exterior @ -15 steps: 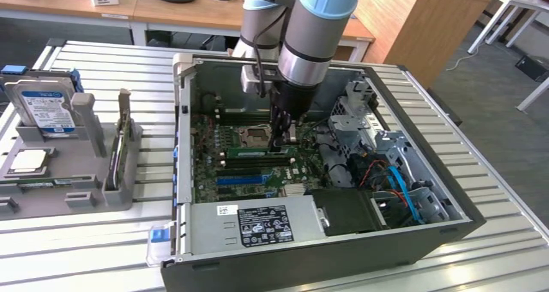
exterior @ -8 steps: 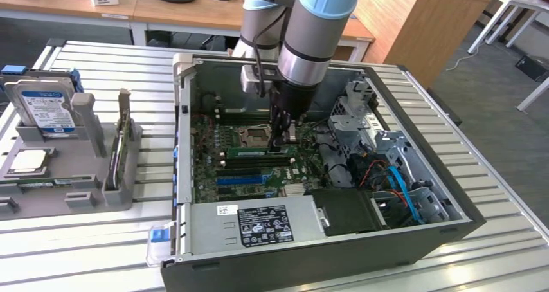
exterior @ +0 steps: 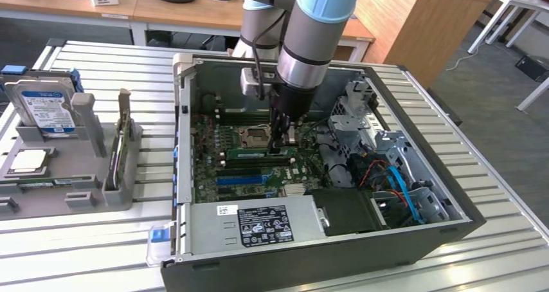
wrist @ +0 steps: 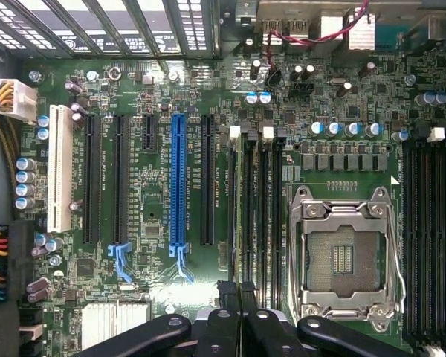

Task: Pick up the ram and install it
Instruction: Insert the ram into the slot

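Hard to make out: tool (exterior: 279, 148) tips sunk among mobo (exterior: 215, 170) parts in ext. view; arm (exterior: 313, 35) cut off at frame top. Fingers pressed together, thin ram stick seen betw. them. Thin green stick w/ pale label, standing on edge mid-mobo, running from tool tips toward 9 o'clock, at 6 o'clock of CPU socket (exterior: 256, 136). Seated in slot or only resting on it: can't tell.

Wrist view: black jointed links of tool (wrist: 239, 291) meeting over long black slots (wrist: 247, 201); square metal-framed CPU socket (wrist: 342, 256), glossy blue slot (wrist: 178, 186).

Ext. view, outside sheet-metal case (exterior: 184, 112), toward 9 o'clock: blue-labelled drive (exterior: 43, 109) upright in matte grey holder (exterior: 86, 166) on ribbed pale tabletop (exterior: 480, 253).
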`<state>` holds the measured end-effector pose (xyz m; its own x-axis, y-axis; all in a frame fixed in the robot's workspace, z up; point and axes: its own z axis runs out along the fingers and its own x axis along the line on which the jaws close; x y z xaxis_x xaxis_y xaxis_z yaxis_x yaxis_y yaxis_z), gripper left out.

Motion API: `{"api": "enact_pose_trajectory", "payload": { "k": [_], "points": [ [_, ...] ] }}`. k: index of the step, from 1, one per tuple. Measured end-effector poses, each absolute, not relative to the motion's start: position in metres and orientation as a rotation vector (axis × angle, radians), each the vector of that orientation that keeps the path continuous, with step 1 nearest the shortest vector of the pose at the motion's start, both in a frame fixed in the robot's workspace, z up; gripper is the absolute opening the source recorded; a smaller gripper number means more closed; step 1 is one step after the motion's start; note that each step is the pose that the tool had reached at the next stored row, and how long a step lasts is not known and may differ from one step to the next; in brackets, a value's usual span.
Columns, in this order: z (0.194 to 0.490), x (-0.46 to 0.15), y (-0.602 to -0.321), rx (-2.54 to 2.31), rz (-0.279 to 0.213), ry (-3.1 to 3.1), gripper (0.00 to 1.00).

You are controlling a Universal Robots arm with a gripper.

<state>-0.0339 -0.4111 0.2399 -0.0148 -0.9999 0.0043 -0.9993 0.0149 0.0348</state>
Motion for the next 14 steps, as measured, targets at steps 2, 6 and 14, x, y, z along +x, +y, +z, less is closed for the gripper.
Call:
{"api": "enact_pose_trajectory", "payload": {
  "k": [2, 6, 14],
  "points": [
    [0.2388, -0.0339, -0.4110, 2.186, -0.034, -2.218, 0.12],
    [0.2355, -0.0339, -0.4110, 2.186, -0.034, -2.218, 0.12],
    [0.2329, -0.0339, -0.4111, 2.186, -0.034, -2.218, 0.12]
  ]
}}
